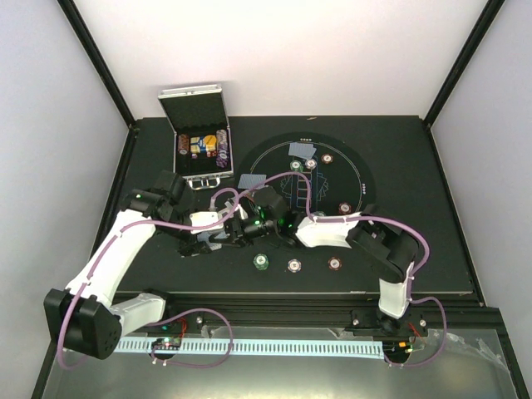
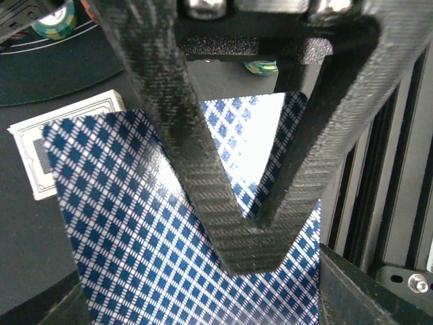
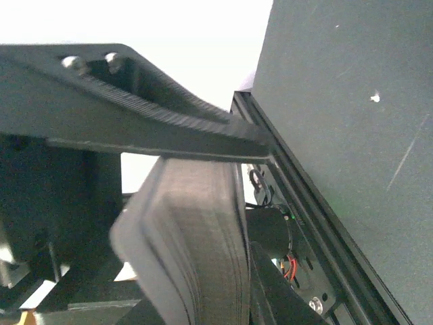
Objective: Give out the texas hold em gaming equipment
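Black table (image 1: pixel 416 166): round mat (image 1: pixel 353 166), open silver case (image 1: pixel 199 154), several chips (image 1: pixel 293 265).

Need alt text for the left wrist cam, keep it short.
The left gripper has its fingers closed into a V, tips meeting over a blue diamond-backed playing card that fills most of the frame. A white-bordered card lies on the dark table at left, with a green chip top left and another chip seen between the fingers.

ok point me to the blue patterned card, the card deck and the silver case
blue patterned card (image 2: pixel 128 244), left wrist view, middle of its back
card deck (image 3: pixel 203 247), right wrist view, the stacked card edges
silver case (image 1: pixel 194 106), top external view, its raised lid
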